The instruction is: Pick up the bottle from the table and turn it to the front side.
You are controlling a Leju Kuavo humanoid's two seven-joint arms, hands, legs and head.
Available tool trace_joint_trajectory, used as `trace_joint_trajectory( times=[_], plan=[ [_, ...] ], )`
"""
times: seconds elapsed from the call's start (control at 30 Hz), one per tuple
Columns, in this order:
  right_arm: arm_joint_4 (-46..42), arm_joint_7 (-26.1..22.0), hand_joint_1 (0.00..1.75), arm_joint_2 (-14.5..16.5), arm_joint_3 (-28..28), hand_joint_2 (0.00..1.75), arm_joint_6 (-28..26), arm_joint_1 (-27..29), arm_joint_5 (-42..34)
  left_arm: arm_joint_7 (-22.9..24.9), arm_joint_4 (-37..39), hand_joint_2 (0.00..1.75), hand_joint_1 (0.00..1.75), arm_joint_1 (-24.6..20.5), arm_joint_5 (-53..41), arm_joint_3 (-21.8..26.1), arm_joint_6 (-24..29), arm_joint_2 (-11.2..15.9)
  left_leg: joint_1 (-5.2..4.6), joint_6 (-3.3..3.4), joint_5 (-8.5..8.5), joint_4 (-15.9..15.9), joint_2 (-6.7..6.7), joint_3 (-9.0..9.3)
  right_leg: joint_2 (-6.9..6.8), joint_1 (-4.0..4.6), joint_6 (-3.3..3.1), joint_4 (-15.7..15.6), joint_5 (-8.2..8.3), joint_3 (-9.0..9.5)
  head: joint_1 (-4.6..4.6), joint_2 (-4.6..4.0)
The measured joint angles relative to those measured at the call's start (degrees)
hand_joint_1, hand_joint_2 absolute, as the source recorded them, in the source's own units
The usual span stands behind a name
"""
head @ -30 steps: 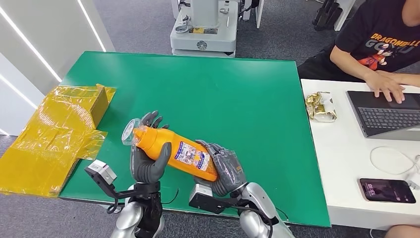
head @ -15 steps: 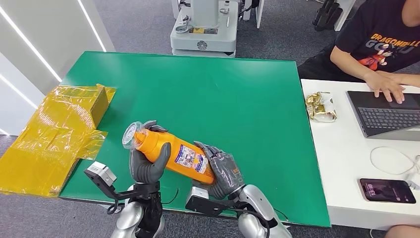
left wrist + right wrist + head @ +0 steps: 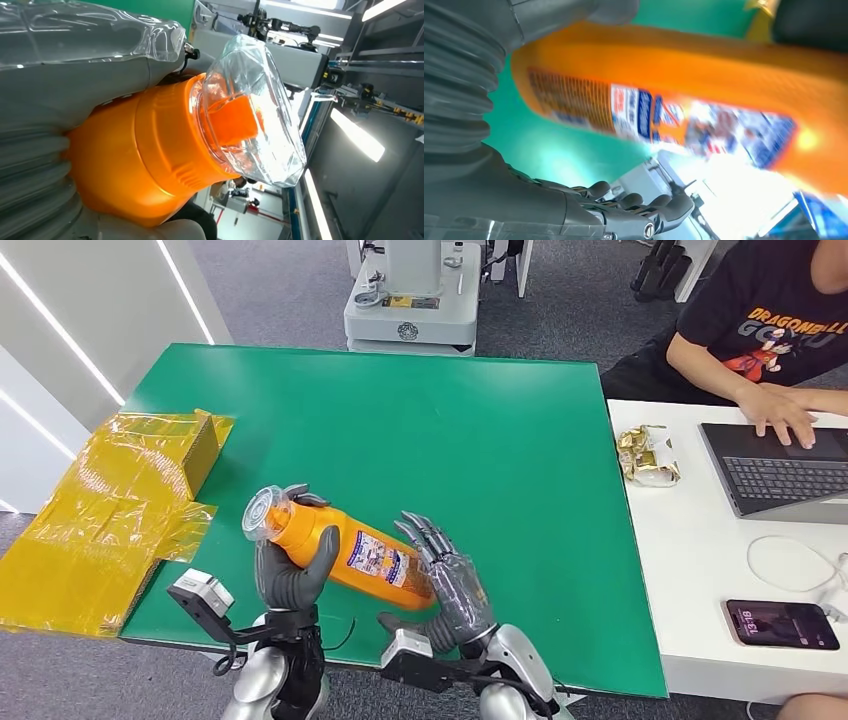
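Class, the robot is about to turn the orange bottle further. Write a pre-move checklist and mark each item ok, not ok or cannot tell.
1. Left hand grips the bottle near its neck: ok.
2. Right hand no longer gripping the base: ok, fingers spread open.
3. Clear cap in place: ok.
4. Label facing up: ok.
5. Green table free around the bottle: ok.
6. Grip firm enough for turning: cannot tell.

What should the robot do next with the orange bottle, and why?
Probably it should move the open right hand away from the orange bottle, then turn the bottle upright with the left hand. The left hand grips the bottle near its clear cap, held above the green table. The right hand's fingers are spread beside the base, so one hand alone carries it, and the left hand can turn it alone.
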Motion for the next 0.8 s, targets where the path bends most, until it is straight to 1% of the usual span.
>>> trace_joint_trajectory(
  times=[0.2,0.33,0.47,0.63,0.8],
  plan=[
    [-3.9,-3.5,0.00,-0.1,0.4,1.75,-2.5,1.1,-5.2,-0.5,0.0,1.75,1.75,0.0,-3.1,0.7,3.0,0.8,0.00,0.00,0.00,0.0,0.00,0.00,0.00,0.00,0.00,0.0,0.00,0.00,0.00,0.00],
    [-6.0,-5.6,0.00,0.0,1.1,1.75,-3.3,1.2,-7.9,-1.7,-0.2,1.75,1.75,0.0,-9.3,1.0,5.3,2.2,0.00,0.00,0.00,0.0,0.00,0.00,0.00,0.00,0.00,0.0,0.00,0.00,0.00,0.00],
    [-6.5,-7.0,0.00,0.0,1.6,1.75,-3.7,0.8,-9.8,-1.3,-1.6,1.75,1.75,-0.3,-19.8,1.0,8.5,5.1,0.01,0.00,0.00,0.0,0.00,0.01,0.00,0.00,0.00,0.0,0.00,0.00,0.00,0.00],
    [-6.3,-8.4,0.00,-0.1,1.9,1.75,-4.9,0.4,-11.7,1.1,-3.4,1.75,1.75,-0.6,-28.8,1.5,12.2,9.3,0.01,-0.01,0.01,0.0,0.00,0.01,0.00,0.01,0.00,0.0,0.00,0.00,0.00,0.00],
    [-7.2,-8.6,0.00,-1.0,2.0,1.75,-5.6,1.1,-12.6,3.6,-3.9,1.75,1.75,-1.5,-36.1,3.5,14.6,14.2,0.02,-0.01,0.01,0.0,0.01,0.02,0.01,0.01,-0.01,0.0,-0.01,0.00,-0.01,0.00]
  ],
)
